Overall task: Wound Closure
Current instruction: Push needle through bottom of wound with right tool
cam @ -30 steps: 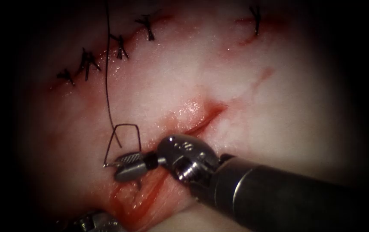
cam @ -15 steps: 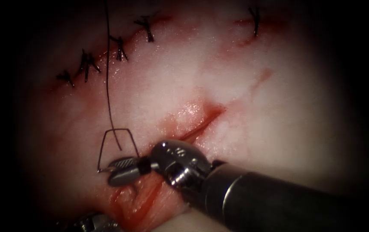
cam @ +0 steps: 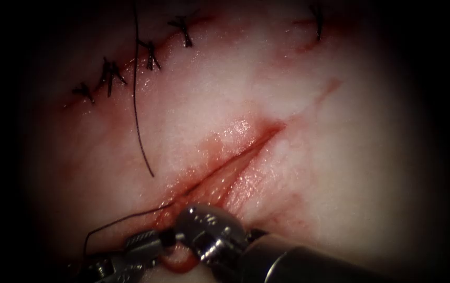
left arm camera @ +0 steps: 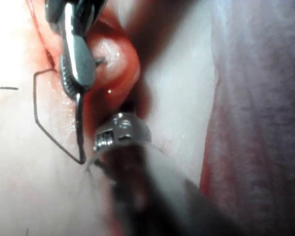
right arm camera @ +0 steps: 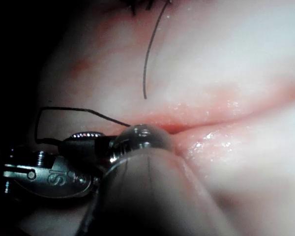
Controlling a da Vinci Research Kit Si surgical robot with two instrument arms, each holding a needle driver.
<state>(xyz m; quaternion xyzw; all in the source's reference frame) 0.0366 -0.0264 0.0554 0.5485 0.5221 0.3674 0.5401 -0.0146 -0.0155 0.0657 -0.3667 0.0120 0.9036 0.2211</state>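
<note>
- The cut (cam: 235, 157) you are closing lies open across the middle of the tissue (cam: 340, 173), running from 1 o'clock down to 7 o'clock, with no stitch across it.
- Thread (cam: 125, 220) leaves its 7 o'clock end and runs to the left of the cut.
- Your right gripper (cam: 143, 243), at 6 o'clock, is closed on that thread's needle.
- Whether your left gripper (cam: 104, 267), at 7 o'clock, holds anything, I cannot tell.
- Toward 11 o'clock, knotted stitches (cam: 110, 73) close another cut, and a loose thread tail (cam: 137, 105) hangs past them.
- Judged from this, almost the whole cut remains to be closed.
</note>
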